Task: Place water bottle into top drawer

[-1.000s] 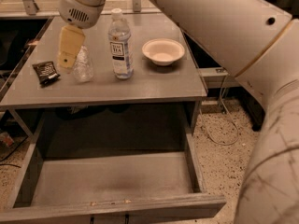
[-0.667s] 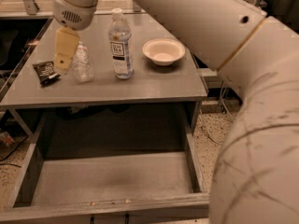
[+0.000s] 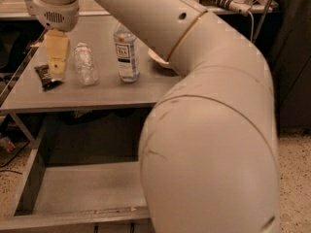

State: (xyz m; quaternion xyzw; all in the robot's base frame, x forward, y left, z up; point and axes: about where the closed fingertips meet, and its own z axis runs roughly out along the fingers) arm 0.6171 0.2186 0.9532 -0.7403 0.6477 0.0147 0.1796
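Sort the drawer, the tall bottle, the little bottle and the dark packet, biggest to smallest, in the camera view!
1. top drawer, also nearest the camera
2. taller bottle
3. water bottle
4. dark packet
The gripper hangs over the packet, beside the water bottle.

Cream arm (image 3: 209,130) bears a tan seam ring (image 3: 187,30), vented wrist (image 3: 53,11) and pale-yellow jaws below it.

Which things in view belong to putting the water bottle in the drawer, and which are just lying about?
Job: water bottle, upright on the table; top drawer, open below; hand, beside the bottle.
Lying about: taller labelled bottle; dark packet; white bowl, partly hidden.
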